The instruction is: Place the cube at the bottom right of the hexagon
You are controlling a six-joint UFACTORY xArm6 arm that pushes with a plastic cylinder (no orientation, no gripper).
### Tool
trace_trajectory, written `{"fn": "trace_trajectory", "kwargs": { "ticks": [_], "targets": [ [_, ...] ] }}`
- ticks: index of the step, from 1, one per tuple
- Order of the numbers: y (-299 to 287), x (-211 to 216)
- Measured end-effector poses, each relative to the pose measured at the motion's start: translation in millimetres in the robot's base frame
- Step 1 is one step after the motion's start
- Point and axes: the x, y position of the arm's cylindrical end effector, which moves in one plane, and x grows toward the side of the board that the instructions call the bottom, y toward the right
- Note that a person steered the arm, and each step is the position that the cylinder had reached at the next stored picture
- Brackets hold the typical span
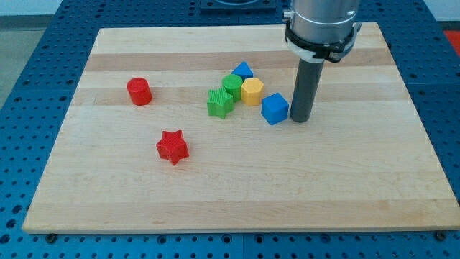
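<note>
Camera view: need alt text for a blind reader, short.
My tip rests on a wooden board just to the view's right of a blue cube, which sits at the lower right of a yellow hexagon. Left of them cluster a green cylinder, green star and another blue block; a red cylinder and red star lie farther left.

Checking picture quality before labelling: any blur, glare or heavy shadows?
Camera view: sharp and evenly lit; blue cube and yellow hexagon have crisp edges; only soft, short shadows beneath blocks and beside my tip; no strong glare on the wooden board.
</note>
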Motion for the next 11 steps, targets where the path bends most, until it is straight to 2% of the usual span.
{"fn": "trace_trajectory", "kwargs": {
  "ticks": [4, 6, 11],
  "targets": [
    [-18, 3],
    [-24, 26],
    [-33, 16]
  ]
}}
